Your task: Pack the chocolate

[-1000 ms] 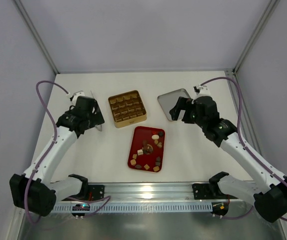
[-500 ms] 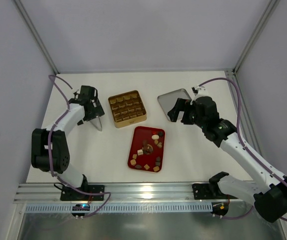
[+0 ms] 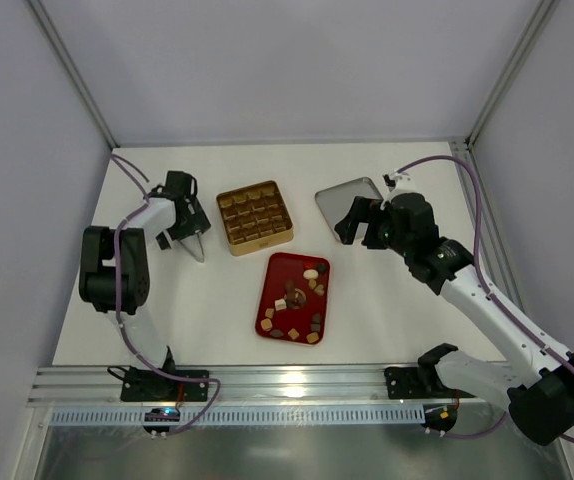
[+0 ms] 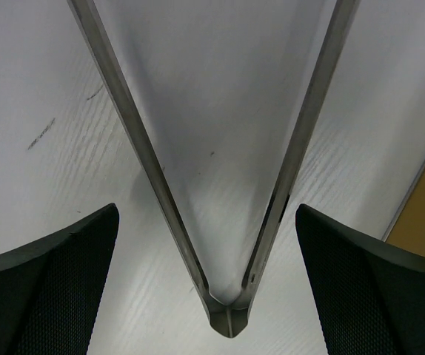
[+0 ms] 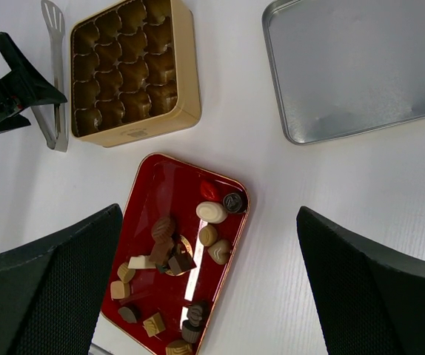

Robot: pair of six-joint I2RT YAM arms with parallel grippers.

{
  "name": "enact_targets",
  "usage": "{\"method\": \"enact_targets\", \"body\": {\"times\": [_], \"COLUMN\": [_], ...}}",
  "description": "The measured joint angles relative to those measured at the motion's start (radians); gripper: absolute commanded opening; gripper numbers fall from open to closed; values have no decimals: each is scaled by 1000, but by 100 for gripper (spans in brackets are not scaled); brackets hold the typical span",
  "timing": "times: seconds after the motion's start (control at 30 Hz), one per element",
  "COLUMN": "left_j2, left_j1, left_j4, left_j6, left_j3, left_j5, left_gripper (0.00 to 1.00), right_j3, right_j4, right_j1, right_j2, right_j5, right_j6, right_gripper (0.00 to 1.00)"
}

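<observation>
The chocolate (image 3: pixel 297 300) is several small dark, tan and cream pieces lying loose on a red tray (image 3: pixel 281 270) in mid-table; the right wrist view shows the chocolate (image 5: pixel 211 212) from above. A gold box (image 3: pixel 262 243) with bare grid compartments sits behind the tray. My left gripper (image 3: pixel 188 226) hangs open, low over metal tongs (image 3: pixel 199 252) left of the box. In the left wrist view its fingers (image 4: pixel 57 288) straddle the tongs' hinge (image 4: pixel 229 318) without touching. My right gripper (image 3: pixel 360 228) is open and holds nothing, high over the box's silver lid (image 3: pixel 339 198).
The silver lid (image 5: pixel 360 66) lies upside down at the back right. In the right wrist view the gold box (image 5: pixel 186 74) has the tongs (image 5: pixel 53 74) along its left side. Frame posts stand at the back corners, and a metal rail runs along the near edge.
The left arm has reached forward, its elbow lowering, and its gripper has come down low over the tongs. The right arm, tray and box have not moved.
</observation>
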Motion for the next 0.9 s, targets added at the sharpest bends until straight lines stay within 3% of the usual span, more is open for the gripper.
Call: {"method": "enact_targets", "body": {"times": [0.9], "left_j2": [46], "left_j1": [28], "left_j4": [74], "left_j6": [-58], "left_j3": [-2], "left_j5": [19], "left_gripper": [84], "right_j3": [-28], "right_j4": [29], "right_j1": [0], "right_j2": [16], "right_j5": [-12], "right_j6": [11], "right_gripper": [100]}}
